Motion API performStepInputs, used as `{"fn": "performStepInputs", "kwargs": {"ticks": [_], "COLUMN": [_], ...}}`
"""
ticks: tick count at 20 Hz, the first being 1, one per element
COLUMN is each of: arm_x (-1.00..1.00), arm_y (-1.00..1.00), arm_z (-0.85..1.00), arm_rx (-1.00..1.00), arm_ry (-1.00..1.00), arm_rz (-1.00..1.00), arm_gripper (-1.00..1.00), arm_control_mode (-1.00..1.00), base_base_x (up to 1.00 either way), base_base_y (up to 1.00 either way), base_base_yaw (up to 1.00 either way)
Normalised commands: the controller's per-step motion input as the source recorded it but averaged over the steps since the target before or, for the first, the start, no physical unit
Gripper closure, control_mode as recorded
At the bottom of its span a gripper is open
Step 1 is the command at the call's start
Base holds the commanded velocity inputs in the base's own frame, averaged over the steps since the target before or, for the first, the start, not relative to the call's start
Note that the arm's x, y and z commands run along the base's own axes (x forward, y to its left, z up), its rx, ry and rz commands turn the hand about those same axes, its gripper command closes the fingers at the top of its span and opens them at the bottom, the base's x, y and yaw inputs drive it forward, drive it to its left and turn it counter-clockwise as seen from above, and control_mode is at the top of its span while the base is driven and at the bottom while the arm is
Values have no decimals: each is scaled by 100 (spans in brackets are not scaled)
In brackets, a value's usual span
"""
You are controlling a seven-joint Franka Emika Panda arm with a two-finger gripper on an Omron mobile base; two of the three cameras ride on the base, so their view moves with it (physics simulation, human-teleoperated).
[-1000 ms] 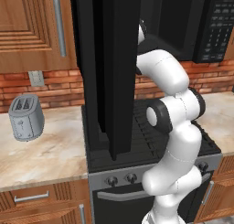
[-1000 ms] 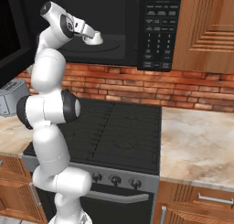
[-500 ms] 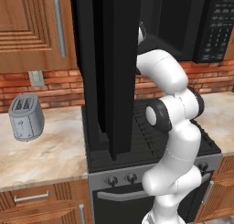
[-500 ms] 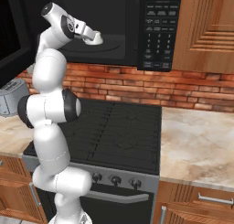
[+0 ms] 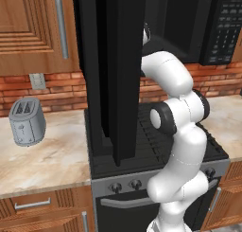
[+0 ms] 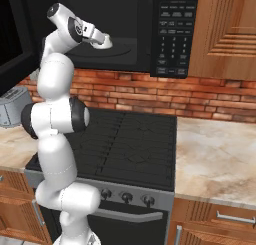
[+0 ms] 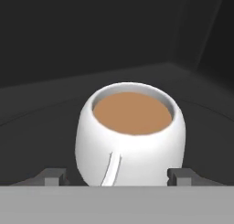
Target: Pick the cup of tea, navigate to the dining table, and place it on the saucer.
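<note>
The cup of tea is a small white round cup with brown tea, standing on the dark floor of the open microwave, its handle turned toward the hand. My gripper is open, with one fingertip low on each side of the cup; the left fingertip stands a little off the wall, the right fingertip close by it. In the right base view the gripper reaches into the microwave cavity at the top of the raised arm. The dining table and the saucer are out of view.
The microwave door hangs open as a tall black panel left of the arm. Below are the black stove and marbled counters. A grey toaster stands on the left counter. A brick wall and wooden cabinets surround the microwave.
The hand has dipped very slightly inside the microwave. The base and the rest of the scene hold still.
</note>
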Motion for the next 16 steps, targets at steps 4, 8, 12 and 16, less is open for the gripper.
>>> {"fn": "performStepInputs", "kwargs": {"ticks": [4, 8, 12, 16], "arm_x": [0, 0, 0, 5], "arm_y": [0, 0, 0, 0], "arm_z": [0, 0, 0, 0], "arm_rx": [0, 0, 0, 0], "arm_ry": [0, 0, 0, 2], "arm_rz": [0, 0, 0, 0], "arm_gripper": [100, 100, 100, 100], "arm_control_mode": [-100, -100, -100, -100], "base_base_x": [0, 0, 0, 0], "base_base_y": [0, 0, 0, 0], "base_base_yaw": [0, 0, 0, 0]}}
